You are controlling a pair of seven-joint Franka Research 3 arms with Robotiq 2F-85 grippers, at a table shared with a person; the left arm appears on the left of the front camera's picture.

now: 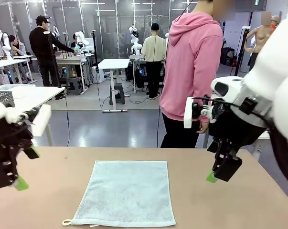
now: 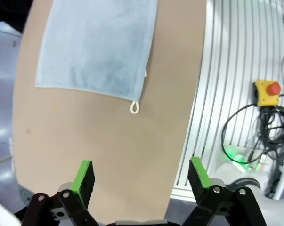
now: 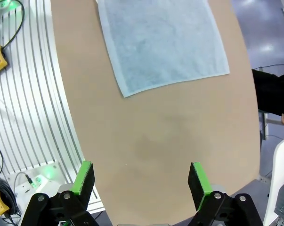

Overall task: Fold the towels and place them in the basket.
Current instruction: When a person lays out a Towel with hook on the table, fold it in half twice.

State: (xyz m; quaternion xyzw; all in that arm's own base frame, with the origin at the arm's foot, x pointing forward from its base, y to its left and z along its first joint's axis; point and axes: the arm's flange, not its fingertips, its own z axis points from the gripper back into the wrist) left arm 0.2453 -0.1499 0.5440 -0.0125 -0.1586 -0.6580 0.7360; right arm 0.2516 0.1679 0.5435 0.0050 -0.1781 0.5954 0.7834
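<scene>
- Tan, flat-topped table (image 1: 220,205) – the widest item. It runs across the front view and shows as a bare brown surface under each wrist camera (image 2: 85,141) (image 3: 165,132).
- Person in a pink hooded sweatshirt and dark trousers (image 1: 191,71) – stands at the far side of the table, right of centre and turned away from it, with hands off the tabletop.
- Pale blue-grey terry towel (image 1: 124,193) – a rectangle spread flat and unfolded in the middle of the table, close to the far edge and between the two grippers. Its whole outline is not in view from either wrist (image 2: 97,42) (image 3: 163,42). Nothing rests on it or touches it.
- Right gripper (image 1: 220,171) – black with green pads. It hangs above the bare table to the right of the towel and apart from it. In its own wrist view (image 3: 141,172) the jaws stand wide and hold nothing.
- Left gripper (image 1: 26,168) – of the same build. It hovers over the table's left end, well clear of the towel. Its wrist view (image 2: 141,169) shows the jaws spread wide and empty, over the table's near edge.
- Yellow box with a red push-button (image 2: 266,92) – sits on the white ribbed base beside the table, among black cables.
- Small cream loop (image 1: 66,222) – sewn to the towel's near corner on the robot's left, lying flat on the tabletop (image 2: 135,108).
</scene>
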